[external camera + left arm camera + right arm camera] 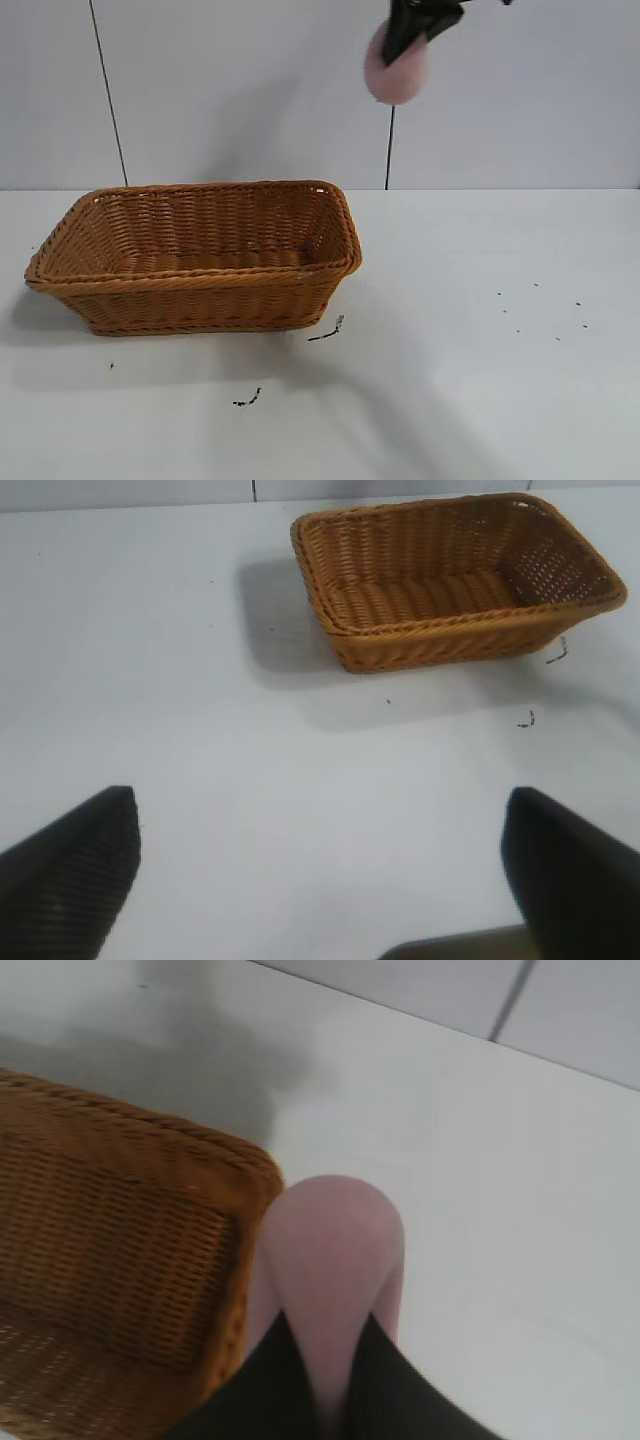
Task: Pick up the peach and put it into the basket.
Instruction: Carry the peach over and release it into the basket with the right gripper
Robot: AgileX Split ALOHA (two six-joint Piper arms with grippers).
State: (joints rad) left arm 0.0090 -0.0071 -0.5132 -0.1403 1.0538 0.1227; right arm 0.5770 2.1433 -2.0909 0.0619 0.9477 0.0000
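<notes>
Left gripper point(320, 880) jaws open over bare worktop point(200, 730); right gripper point(415, 30) jaws clamp peach point(396, 75) high (past basket point(200, 285) corner).

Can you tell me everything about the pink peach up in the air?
The peach is a small, pale pink, rounded lump with a smooth, matte skin. It hangs high above the table, held by the right gripper, whose dark fingers pinch it from both sides. Nothing else touches it. From the exterior view it is up beyond the basket's right end, not yet over the middle. The right wrist view shows the basket's corner just beside it below.
</notes>
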